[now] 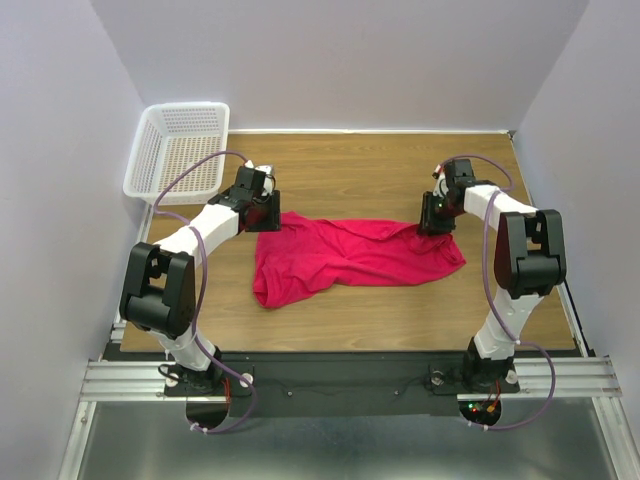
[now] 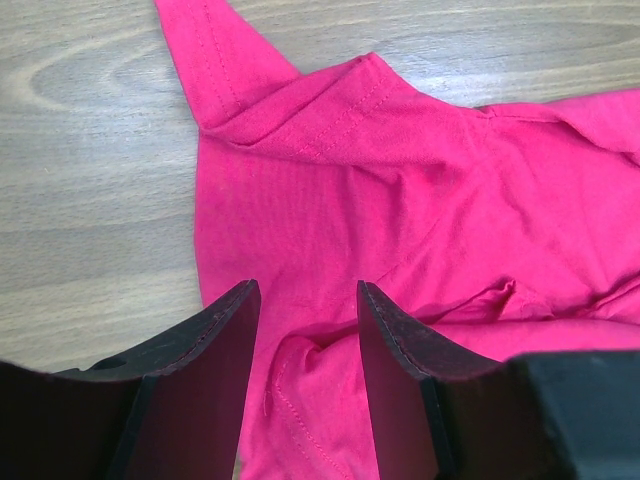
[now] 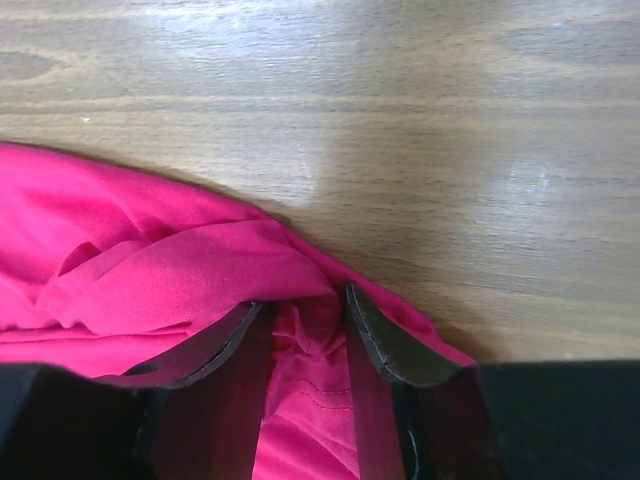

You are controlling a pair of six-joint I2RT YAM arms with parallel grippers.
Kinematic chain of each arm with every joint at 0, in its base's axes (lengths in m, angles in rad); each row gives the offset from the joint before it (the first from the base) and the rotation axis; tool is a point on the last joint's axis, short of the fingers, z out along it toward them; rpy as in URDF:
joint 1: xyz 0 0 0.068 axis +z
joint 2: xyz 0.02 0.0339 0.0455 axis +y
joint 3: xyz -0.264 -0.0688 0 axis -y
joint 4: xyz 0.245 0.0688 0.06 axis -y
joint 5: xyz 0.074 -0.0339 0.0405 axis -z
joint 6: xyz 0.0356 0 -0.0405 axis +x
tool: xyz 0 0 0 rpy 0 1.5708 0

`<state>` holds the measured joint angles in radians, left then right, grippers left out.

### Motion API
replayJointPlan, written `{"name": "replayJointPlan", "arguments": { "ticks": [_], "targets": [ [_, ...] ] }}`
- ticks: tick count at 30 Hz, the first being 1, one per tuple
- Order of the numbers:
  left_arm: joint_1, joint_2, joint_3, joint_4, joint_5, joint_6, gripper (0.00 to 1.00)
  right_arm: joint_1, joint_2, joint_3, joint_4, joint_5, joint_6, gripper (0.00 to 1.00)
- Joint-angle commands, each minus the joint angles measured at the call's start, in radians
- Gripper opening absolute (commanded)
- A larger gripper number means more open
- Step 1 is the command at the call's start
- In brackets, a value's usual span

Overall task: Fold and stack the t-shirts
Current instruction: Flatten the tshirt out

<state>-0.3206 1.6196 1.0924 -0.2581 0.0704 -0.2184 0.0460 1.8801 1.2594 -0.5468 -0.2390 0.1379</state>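
One crimson-pink t-shirt (image 1: pixel 350 255) lies crumpled and stretched sideways on the wooden table. My left gripper (image 1: pixel 268 215) is low over its upper left corner. In the left wrist view the jaws (image 2: pixel 305 292) stand apart over a stitched hem fold of the shirt (image 2: pixel 400 190). My right gripper (image 1: pixel 436 226) is low on the shirt's upper right corner. In the right wrist view its jaws (image 3: pixel 300 302) stand apart, with bunched fabric (image 3: pixel 160 270) between them and draped over the left fingertip. The neck label is hidden.
A white plastic mesh basket (image 1: pixel 180 150) stands at the table's far left corner. Bare wood table (image 1: pixel 380 175) stretches behind the shirt and in front of it. Grey walls close in the left, right and back.
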Motion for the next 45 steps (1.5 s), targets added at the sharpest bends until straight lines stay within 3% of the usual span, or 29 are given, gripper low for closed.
{"name": "replayJointPlan", "arguments": {
  "ticks": [1, 5, 7, 18, 26, 33, 45],
  "targets": [
    [-0.003, -0.047, -0.012, 0.016, 0.002, 0.014, 0.55, 0.005, -0.022, 0.014, 0.004, 0.079, 0.003, 0.32],
    [-0.003, -0.044, -0.016, 0.019, 0.0, 0.016, 0.55, 0.003, -0.035, 0.046, 0.002, 0.084, -0.007, 0.07],
    [-0.003, -0.043, -0.012, 0.02, 0.0, 0.016, 0.55, 0.003, -0.041, 0.063, 0.002, 0.086, -0.015, 0.01],
    [0.008, -0.006, 0.024, 0.039, -0.029, 0.017, 0.55, 0.009, -0.016, 0.216, 0.001, 0.121, -0.072, 0.01],
    [0.014, 0.129, 0.17, 0.039, -0.106, 0.062, 0.56, 0.031, -0.009, 0.201, 0.004, 0.113, -0.081, 0.01],
    [0.037, 0.224, 0.256, -0.009, -0.101, -0.016, 0.56, 0.035, -0.019, 0.192, 0.004, 0.118, -0.086, 0.01],
    [0.031, 0.174, 0.138, 0.071, -0.014, -0.194, 0.61, 0.035, -0.029, 0.173, 0.004, 0.13, -0.086, 0.01]
  ]
}}
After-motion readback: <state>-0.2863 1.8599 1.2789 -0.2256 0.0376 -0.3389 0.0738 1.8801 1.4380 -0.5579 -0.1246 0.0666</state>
